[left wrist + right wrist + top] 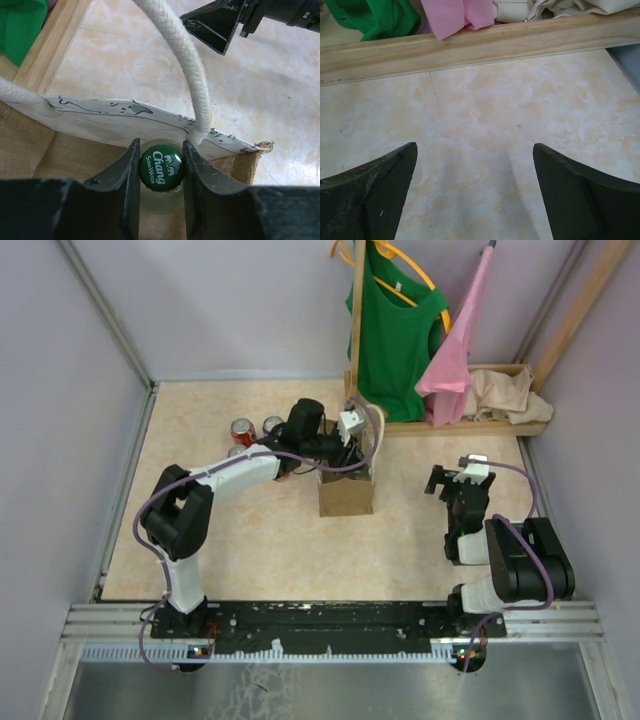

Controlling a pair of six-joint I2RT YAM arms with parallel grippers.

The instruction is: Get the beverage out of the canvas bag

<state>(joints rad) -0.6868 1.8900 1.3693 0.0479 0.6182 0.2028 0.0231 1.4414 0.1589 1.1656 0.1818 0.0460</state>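
The tan canvas bag (346,495) stands upright mid-table, its white rope handles (186,65) looping up. My left gripper (350,453) reaches down into the bag's mouth. In the left wrist view its jaws stand against both sides of a glass bottle's green "Chang Soda Water" cap (161,167), shut on the bottle inside the burlap walls (60,155). The bottle's body is mostly hidden. My right gripper (455,480) hovers open and empty over bare table to the bag's right; its wrist view shows only tabletop between the fingers (475,150). It also shows in the left wrist view (215,27).
Several soda cans (243,430) (272,424) stand behind the left arm. A wooden rack (470,427) at the back right holds a green shirt (400,330), a pink garment (455,355) and a beige cloth heap (510,395). Its base rail (470,45) lies ahead of the right gripper.
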